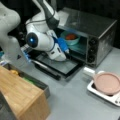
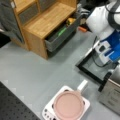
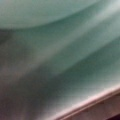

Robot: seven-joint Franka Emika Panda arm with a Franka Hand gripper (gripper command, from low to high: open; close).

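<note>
At the open toaster oven (image 1: 100,30), your hand (image 1: 65,48) reaches the teal bowl (image 1: 70,38); its grip is hidden. Next, judge a careful clasp of the rim.

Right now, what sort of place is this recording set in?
Probably a mock kitchen on a lab table: a toaster oven with its door open, a pink pan on a small stove, and a wooden cabinet.
</note>
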